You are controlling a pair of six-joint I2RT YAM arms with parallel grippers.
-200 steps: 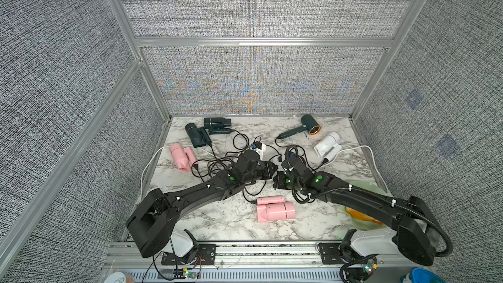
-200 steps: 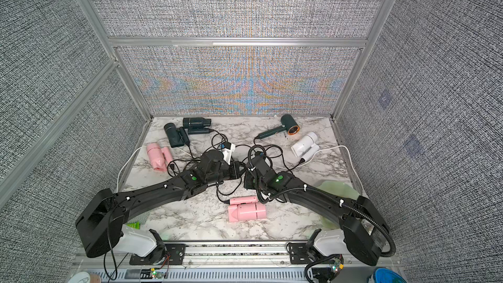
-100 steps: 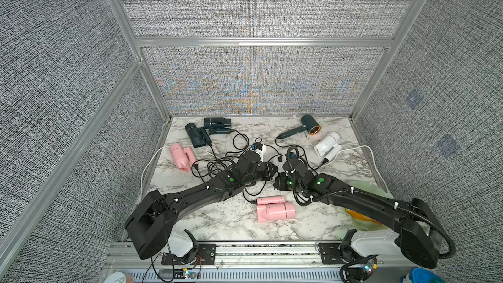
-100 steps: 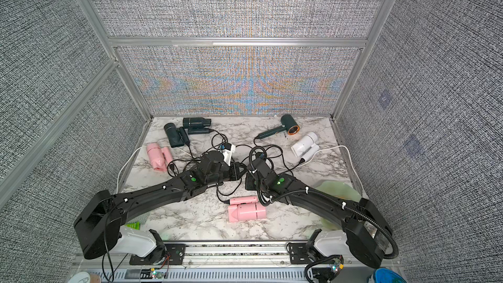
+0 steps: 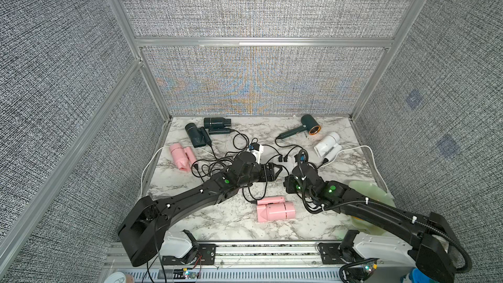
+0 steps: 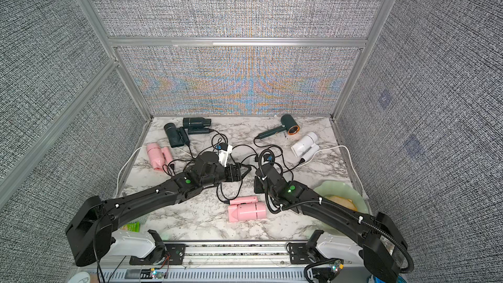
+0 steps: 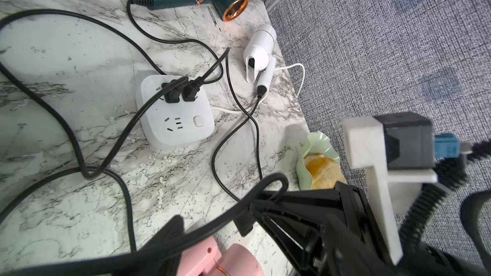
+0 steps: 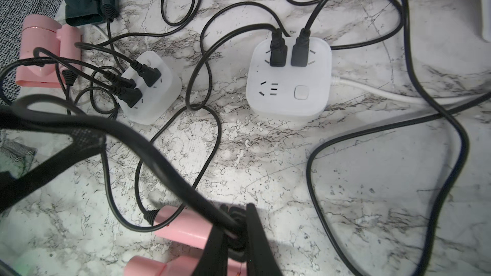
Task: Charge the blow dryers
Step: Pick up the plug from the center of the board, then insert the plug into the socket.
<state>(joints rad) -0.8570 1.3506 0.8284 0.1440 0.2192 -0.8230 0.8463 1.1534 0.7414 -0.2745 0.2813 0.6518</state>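
Several blow dryers lie around the marble table: a pink one (image 5: pixel 276 209) at the front, another pink one (image 5: pixel 181 156) on the left, two dark ones (image 5: pixel 196 134) at the back left, a copper-ringed one (image 5: pixel 309 125) and a white one (image 5: pixel 328 145) at the back right. My right gripper (image 8: pixel 236 209) is shut on a black plug (image 8: pixel 235 237) just above the front pink dryer (image 8: pixel 183 224). The plug's cord (image 8: pixel 148 150) runs off toward my left gripper (image 5: pixel 280 171), which stands open with the cord draped across it.
Two white socket blocks sit mid-table. One (image 8: pixel 288 96) holds two plugs, and one three-hole outlet on it is free. The other (image 8: pixel 164 94) holds three plugs. Black cords tangle around both. A green bowl (image 5: pixel 364 189) with bread stands at the right front edge.
My left gripper has opened and let go of the cord. My right gripper has closed tighter on the plug and shifted slightly to the right. The dryers have not moved.
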